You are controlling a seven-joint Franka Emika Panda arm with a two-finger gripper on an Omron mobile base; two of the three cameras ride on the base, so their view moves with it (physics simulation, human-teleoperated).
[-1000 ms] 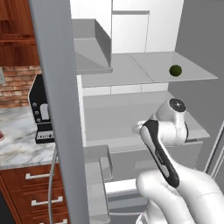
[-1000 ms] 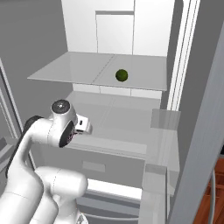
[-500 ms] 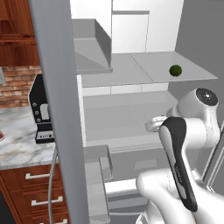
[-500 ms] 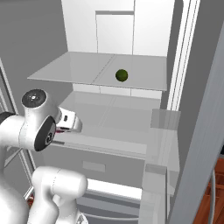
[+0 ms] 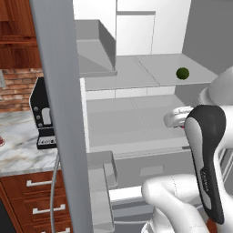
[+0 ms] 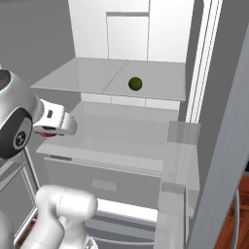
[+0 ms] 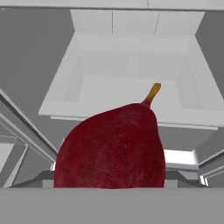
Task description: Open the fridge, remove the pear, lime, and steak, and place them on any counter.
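pear (image 7: 111,148) bottom & claw tips hidden

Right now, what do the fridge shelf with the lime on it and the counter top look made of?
Shelf: looks like frosted glass or translucent plastic, with a pale grey, smooth, thin flat pane; can't tell which. The lime sits on it. Counter: looks like polished marble or a marble-look stone, white with grey veining, over reddish-brown wood drawers.

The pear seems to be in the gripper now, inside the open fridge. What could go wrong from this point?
1. The pear hides the fingertips in the hand view. The gripper may hold it only shallowly, so it could drop.
2. The open fridge door stands between the arm and the counter. A wide swing toward the counter could hit it.
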